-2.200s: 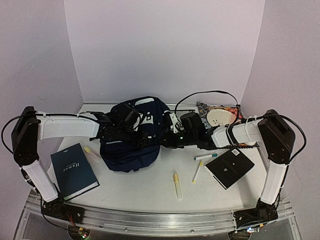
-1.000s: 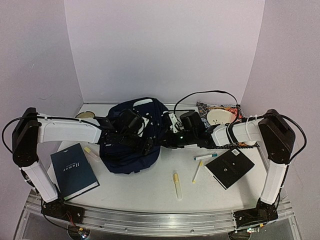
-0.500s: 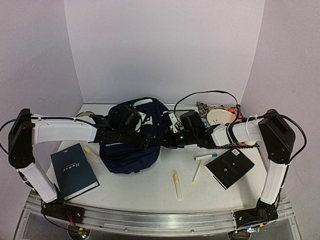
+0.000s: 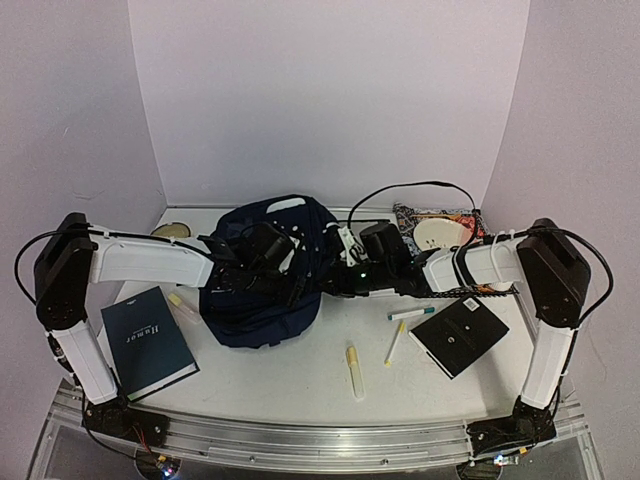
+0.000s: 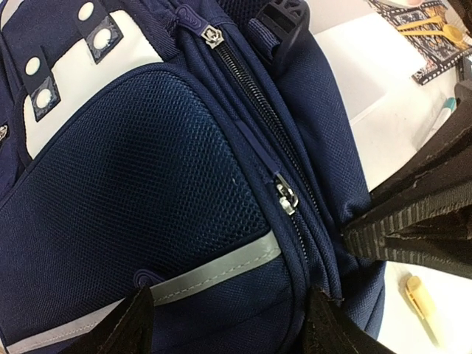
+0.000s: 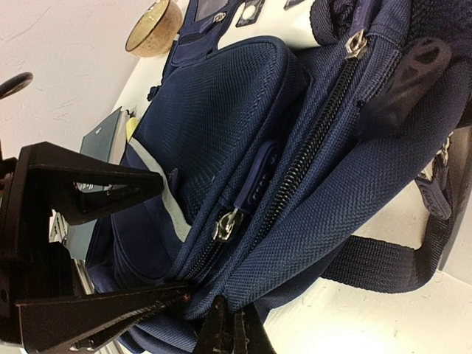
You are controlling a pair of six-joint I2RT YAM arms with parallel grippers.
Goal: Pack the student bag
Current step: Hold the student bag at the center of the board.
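Left fingers [image 5: 335, 333] straddle student bag [image 5: 147, 169] (spread).

Bag [image 4: 255, 318] sits centre, toward the back; book [image 4: 148, 343] lies left of it, marker [image 4: 410, 313] and pad [image 4: 459, 337] off to its right.

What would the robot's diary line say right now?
student bag: visible zips closed | left tool: open near zip pull | right tool: shut on student bag's edge | book, pens: outside bag

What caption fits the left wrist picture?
Open left gripper poised over the bag's zipper pull.
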